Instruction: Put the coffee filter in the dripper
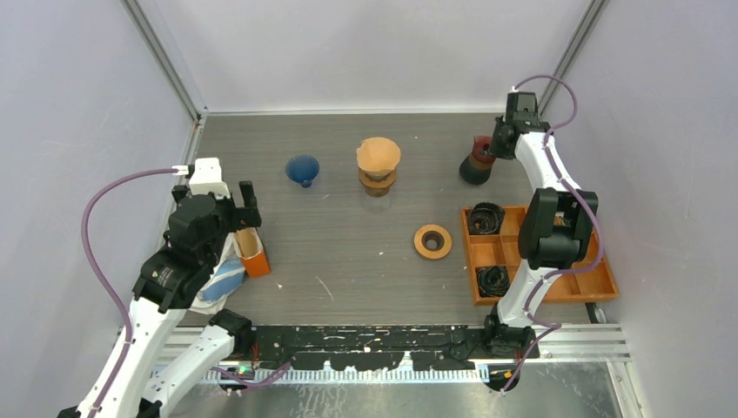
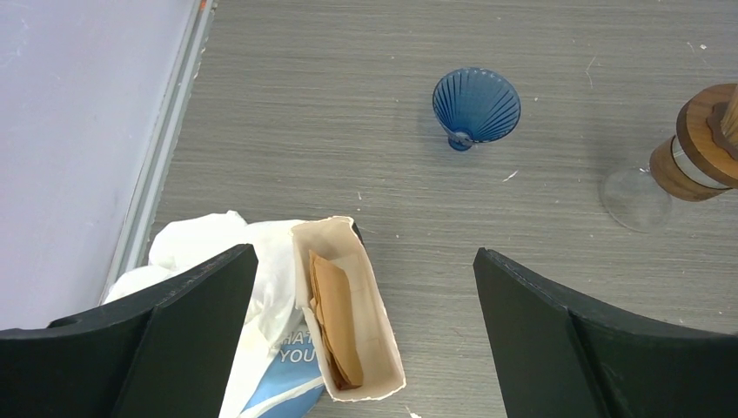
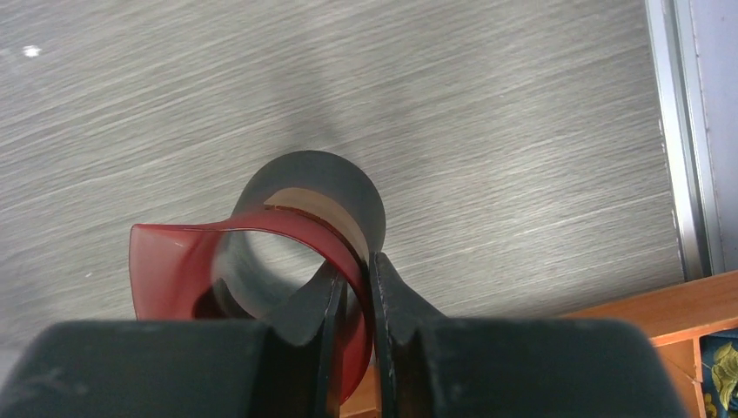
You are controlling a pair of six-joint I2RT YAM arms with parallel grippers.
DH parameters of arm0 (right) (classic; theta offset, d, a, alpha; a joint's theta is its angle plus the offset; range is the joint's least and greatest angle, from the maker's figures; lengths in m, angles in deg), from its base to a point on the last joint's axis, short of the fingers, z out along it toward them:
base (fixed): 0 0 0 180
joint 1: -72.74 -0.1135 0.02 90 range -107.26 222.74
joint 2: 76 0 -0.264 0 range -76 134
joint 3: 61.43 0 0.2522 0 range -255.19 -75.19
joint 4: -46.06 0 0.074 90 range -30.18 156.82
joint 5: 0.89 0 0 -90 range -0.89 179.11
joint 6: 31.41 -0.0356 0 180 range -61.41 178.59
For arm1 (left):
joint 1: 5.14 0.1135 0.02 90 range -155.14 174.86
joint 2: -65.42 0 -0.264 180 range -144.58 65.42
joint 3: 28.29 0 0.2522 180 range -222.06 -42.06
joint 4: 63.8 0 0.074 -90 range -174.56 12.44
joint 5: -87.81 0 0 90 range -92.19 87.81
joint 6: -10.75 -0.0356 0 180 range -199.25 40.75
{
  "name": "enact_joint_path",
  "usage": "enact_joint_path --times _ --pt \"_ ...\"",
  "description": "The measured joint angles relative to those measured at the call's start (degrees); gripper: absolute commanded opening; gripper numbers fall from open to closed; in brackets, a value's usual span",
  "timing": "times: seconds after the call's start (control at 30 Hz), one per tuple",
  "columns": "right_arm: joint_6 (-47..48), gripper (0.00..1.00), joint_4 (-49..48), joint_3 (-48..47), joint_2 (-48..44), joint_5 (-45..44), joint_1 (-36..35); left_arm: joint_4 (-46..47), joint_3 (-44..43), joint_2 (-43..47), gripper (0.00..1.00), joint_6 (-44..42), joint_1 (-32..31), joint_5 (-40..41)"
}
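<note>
A grey wood-grain counter (image 1: 348, 270) fills the floor of a pale-walled booth. At its near left an open paper carton (image 2: 383, 353) lies against a crumpled white bag (image 2: 196, 239). The coffee filters (image 2: 335, 318), a stack of thin brown papers, stand on edge inside the carton. The left hand (image 2: 364, 254) hovers above that carton, its 2 fingers spread wide with nothing between them. Farther off, toward the middle, a blue dripper (image 2: 476, 104) stands mouth up and empty, well apart from the carton. To its right a tan cone sits on a wood-collared glass carafe (image 2: 687, 152). At the far right the right hand (image 3: 355, 277) is clenched on the rim of a red dripper (image 3: 174, 261), 1 finger inside the wall and 1 outside. That dripper rests on a dark cylinder (image 3: 348, 178). Which of the 2 drippers is meant to receive the filter cannot be told from here. The filters look feather-light, limp and easy to crease, and though they stand loosely they will likely cling together. A grab deep into the stack would probably lift several at once. The best hold seems to be a gentle pinch on the exposed upper edge of the outermost sheet. The pull should run along the carton's length, since the carton is light enough to drag or tip with the paper.
</note>
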Motion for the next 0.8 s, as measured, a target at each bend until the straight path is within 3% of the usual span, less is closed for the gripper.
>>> enact_joint_path --times 0.8 --pt "1.0 0.11 6.4 11.8 -22.9 1.2 -18.0 0.9 0.7 -0.6 0.99 0.2 0.3 0.0"
